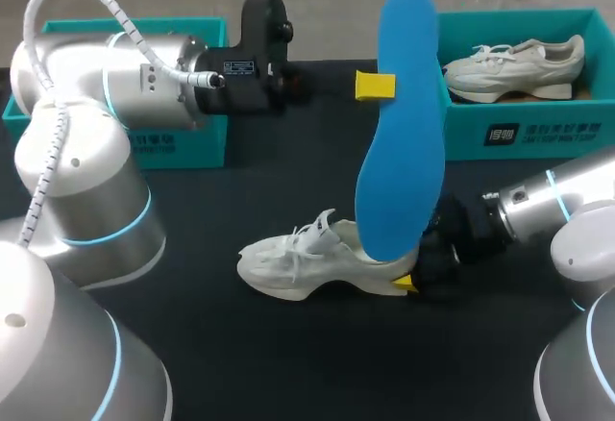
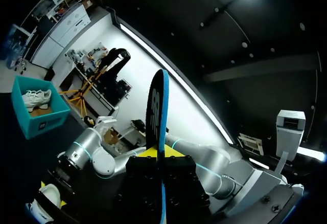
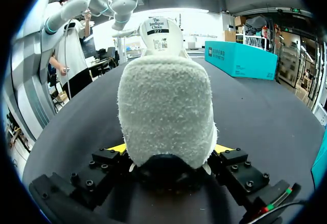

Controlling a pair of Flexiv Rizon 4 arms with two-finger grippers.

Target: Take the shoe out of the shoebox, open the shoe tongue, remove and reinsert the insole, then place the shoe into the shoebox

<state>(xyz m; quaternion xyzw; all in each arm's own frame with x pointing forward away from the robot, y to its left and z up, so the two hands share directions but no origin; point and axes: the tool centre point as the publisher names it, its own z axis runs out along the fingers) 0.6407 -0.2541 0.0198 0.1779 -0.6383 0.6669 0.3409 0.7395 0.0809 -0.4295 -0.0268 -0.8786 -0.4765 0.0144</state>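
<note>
Head view: insole (image 1: 402, 123) out, clamped in your left gripper (image 1: 384, 86); right gripper (image 1: 411, 272) clamps the shoe (image 1: 298, 260). Reinsertion and boxing remain.

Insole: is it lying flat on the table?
No, the left gripper holds the insole upright over the shoe.

Blk table (image 1: 240, 363) w/ white shoe (image 1: 288, 265), left shoebox (image 1: 187, 147), right shoebox (image 1: 538, 135).
</note>
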